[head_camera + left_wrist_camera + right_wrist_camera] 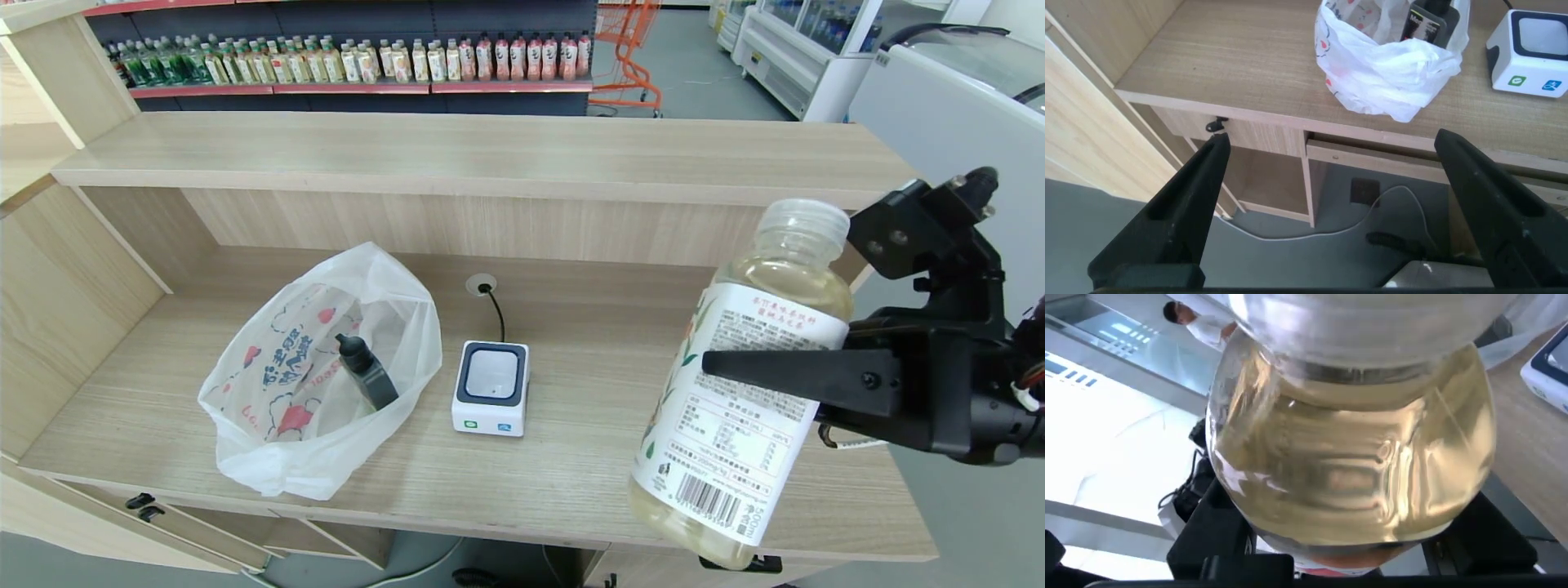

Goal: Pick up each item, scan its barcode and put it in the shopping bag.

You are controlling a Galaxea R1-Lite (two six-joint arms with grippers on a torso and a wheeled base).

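— Where is the drink bottle?
— I have the drink bottle (727, 441) up in the air over the front right corner of the surface (571, 465). It is tilted, with its clear cap toward the back wall and its base toward me. It holds pale yellow liquid, and the barcode at the lower end of the white label faces my head camera.
— And the right claw?
— The right claw (759, 371) is clamped across the label at about mid-height. I see one black finger lying over the front of the bottle; the other is hidden behind it.
— Left claw?
— The left claw (1333, 143) hangs out in front of the surface's front edge, toward the left corner. Its fingers are spread wide with nothing between them.
— Bag and scanner?
— The shopping bag (310, 384) stands open on the left part of the surface near the front edge, with a dark bottle (366, 371) leaning inside it. The white scanner (491, 386) sits just beside the bag toward the middle, window up. Its black cable (495, 314) runs to a hole (482, 285) near the back wall. The drink bottle and the scanner are well apart
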